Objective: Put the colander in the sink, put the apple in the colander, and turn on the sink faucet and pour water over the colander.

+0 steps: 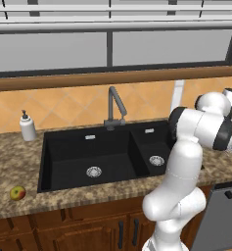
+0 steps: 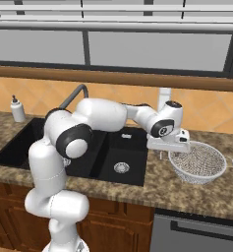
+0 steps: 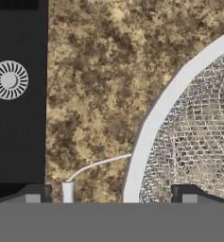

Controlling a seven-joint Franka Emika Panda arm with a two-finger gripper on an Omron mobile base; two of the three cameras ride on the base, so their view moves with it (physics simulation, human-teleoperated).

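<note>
The colander (image 2: 198,162) stands upright on the granite counter just right of the black sink (image 2: 129,147). Its white rim (image 3: 151,123) and mesh also show in the hand view. My gripper (image 2: 163,153) hangs over the colander's left rim, open. In the hand view the gripper (image 3: 111,196) straddles the rim, one fingertip (image 3: 34,194) outside near the sink edge and the other inside the bowl. The apple (image 1: 17,192) lies on the counter left of the sink (image 1: 68,162). The sink faucet (image 1: 115,105) rises behind the basins, with no water running.
A white soap dispenser (image 1: 27,126) stands at the back left of the counter. The small basin's drain (image 3: 8,79) lies near the gripper. A thin white wire handle (image 3: 99,163) sticks out from the colander. A dishwasher front (image 2: 196,229) sits below the counter.
</note>
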